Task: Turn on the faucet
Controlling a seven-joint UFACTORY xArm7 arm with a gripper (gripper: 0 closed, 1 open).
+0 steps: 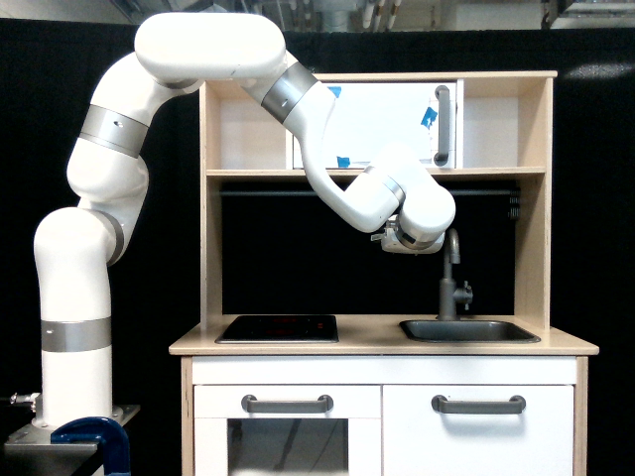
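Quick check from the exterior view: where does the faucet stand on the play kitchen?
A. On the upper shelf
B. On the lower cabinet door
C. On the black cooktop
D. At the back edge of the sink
D: the faucet rises from the counter right behind the sink, at the exterior view's right, away from the cooktop.

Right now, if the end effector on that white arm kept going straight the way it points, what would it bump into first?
The end effector seems to point nearly level, toward the left, so it would likely meet the play kitchen's left side panel first, above the countertop in the exterior view. Depth is unclear from this one view.
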